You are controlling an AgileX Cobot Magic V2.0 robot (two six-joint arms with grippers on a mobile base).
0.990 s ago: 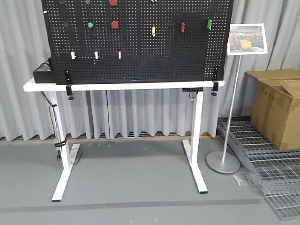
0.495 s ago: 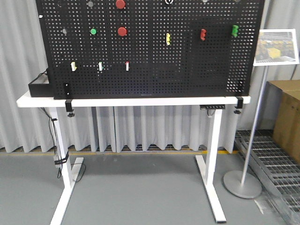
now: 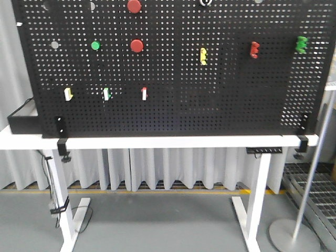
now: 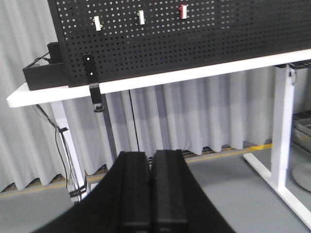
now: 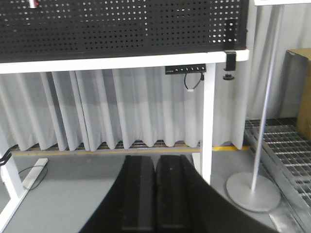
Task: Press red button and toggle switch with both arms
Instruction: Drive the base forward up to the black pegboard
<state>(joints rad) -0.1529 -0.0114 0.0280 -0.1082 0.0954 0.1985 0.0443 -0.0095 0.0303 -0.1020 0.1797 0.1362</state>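
Observation:
A black pegboard [image 3: 173, 94] stands on a white table [image 3: 157, 142]. It carries two red round buttons [image 3: 136, 45], one above the other, a green button [image 3: 95, 45], three small toggle switches [image 3: 144, 93] low on the left, and yellow [image 3: 203, 55], red [image 3: 254, 49] and green [image 3: 301, 44] handles. The switches show in the left wrist view [image 4: 141, 17]. My left gripper [image 4: 151, 158] is shut and empty, well below and short of the board. My right gripper [image 5: 155, 162] is shut and empty, facing the table's right leg [image 5: 208, 121]. No arm shows in the front view.
A black box [image 3: 23, 118] sits at the table's left end. A sign stand with a round base [image 5: 252, 190] stands right of the table, with metal floor grating [image 5: 286, 145] and a cardboard box [image 5: 303, 92] beyond. Cables hang by the left leg [image 3: 55, 199]. Grey curtains hang behind.
The front view has drawn closer to the pegboard and table, which now fill more of the frame. The sign and the cardboard box have slid out to the right.

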